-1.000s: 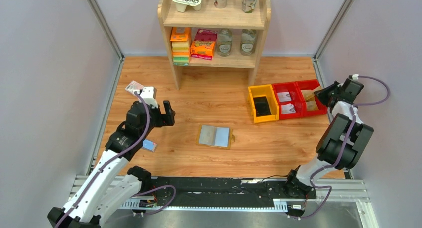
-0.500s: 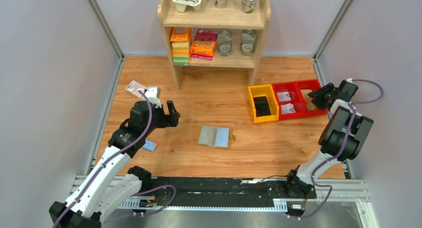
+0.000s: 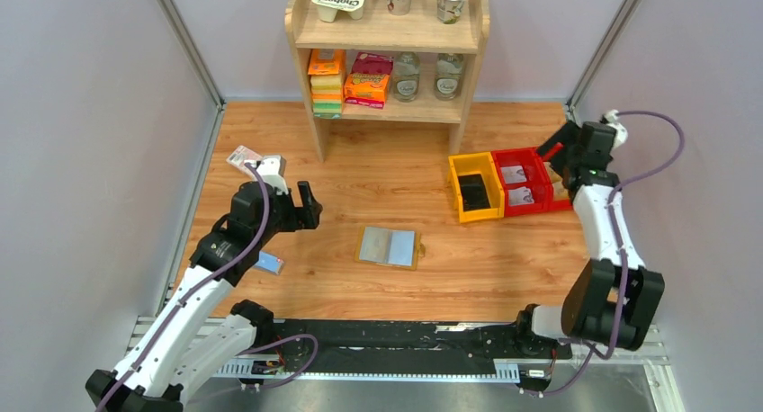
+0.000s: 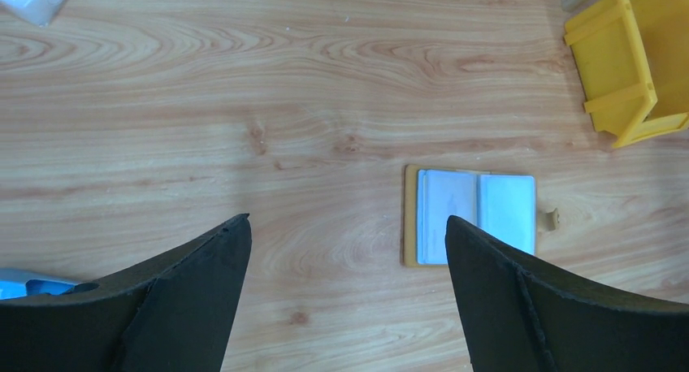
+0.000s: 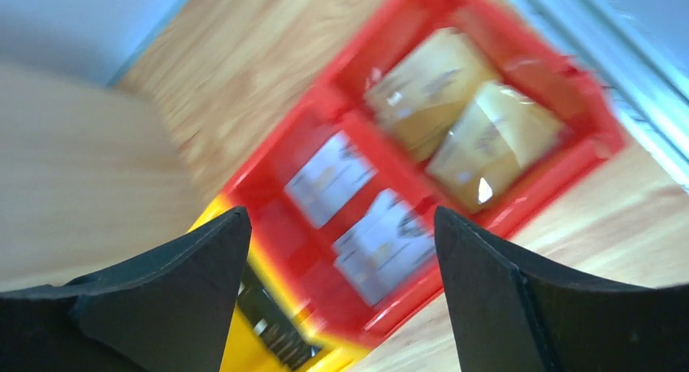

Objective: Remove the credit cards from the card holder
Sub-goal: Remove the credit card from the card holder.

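Observation:
The card holder (image 3: 389,247) lies open flat on the wooden table, tan outside with grey-blue inner panels; in the left wrist view the card holder (image 4: 471,216) sits just beyond the right fingertip. My left gripper (image 3: 301,205) hovers open and empty to its left, and its jaws (image 4: 345,222) stand wide over bare wood. My right gripper (image 3: 556,151) is open and empty above the red bin (image 3: 525,210). Its jaws (image 5: 340,214) frame two white printed cards (image 5: 357,205) lying in that bin's middle compartment. No card shows sticking out of the holder.
A yellow bin (image 3: 454,192) with a dark item adjoins the red bin; the right red compartment holds tan packets (image 5: 463,116). A wooden shelf (image 3: 387,52) stands at the back. A blue bar (image 3: 269,264) and a pink-white packet (image 3: 243,156) lie near the left arm.
My right gripper went from shut to open and swung left and back, from the table's right edge to above the red bins. The left arm barely shifted.

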Available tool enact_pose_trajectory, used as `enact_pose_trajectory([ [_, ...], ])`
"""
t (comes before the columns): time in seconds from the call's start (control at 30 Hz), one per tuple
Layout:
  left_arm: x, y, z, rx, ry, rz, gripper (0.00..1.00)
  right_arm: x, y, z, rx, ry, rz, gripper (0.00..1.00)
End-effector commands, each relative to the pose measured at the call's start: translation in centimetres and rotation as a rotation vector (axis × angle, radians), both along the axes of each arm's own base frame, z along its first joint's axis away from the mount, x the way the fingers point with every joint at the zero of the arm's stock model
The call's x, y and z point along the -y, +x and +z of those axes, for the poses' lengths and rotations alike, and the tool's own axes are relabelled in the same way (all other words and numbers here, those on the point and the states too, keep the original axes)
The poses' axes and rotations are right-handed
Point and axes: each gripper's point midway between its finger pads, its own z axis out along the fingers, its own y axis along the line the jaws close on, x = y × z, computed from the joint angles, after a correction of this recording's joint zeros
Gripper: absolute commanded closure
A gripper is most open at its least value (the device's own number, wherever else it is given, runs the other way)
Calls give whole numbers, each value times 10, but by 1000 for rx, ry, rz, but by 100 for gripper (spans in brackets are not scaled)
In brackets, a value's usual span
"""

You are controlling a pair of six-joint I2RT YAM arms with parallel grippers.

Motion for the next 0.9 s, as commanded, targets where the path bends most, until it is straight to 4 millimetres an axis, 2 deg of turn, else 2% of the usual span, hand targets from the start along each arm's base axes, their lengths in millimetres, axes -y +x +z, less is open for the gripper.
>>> enact_pose_trajectory([
  [0.0,-13,-3,20,29,19,46,4,-65,-14,26,9,-149,134,14],
  [0.03,-16,-4,22,35,26,56,4,-83,-17,28,15,-162,174,13],
  [0.1,-21,-7,27,45,38,69,4,-141,-26,31,28,-190,317,10],
  [0.13,-23,-9,26,43,46,71,4,-152,-30,33,29,-203,336,10],
  [0.17,-25,-10,29,55,48,74,4,-184,-38,31,26,-211,425,9],
  [0.23,-28,-13,31,61,58,78,4,-229,-52,28,23,-235,537,9],
  [0.37,-32,-19,31,58,57,85,4,-322,-89,13,-4,-288,788,6],
  [0.5,-31,-25,28,44,37,79,4,-400,-126,-6,-30,-396,1005,1],
  [0.57,-30,-28,24,30,29,75,4,-427,-138,-25,-73,-424,1067,0],
  [0.63,-29,-31,20,17,21,75,4,-445,-146,-44,-126,-423,1102,0],
  [0.77,-27,-34,10,-13,8,70,5,-464,-152,-80,-209,-372,1116,1],
  [0.87,-24,-36,4,-34,0,60,5,-470,-153,-101,-250,-355,1109,3],
])
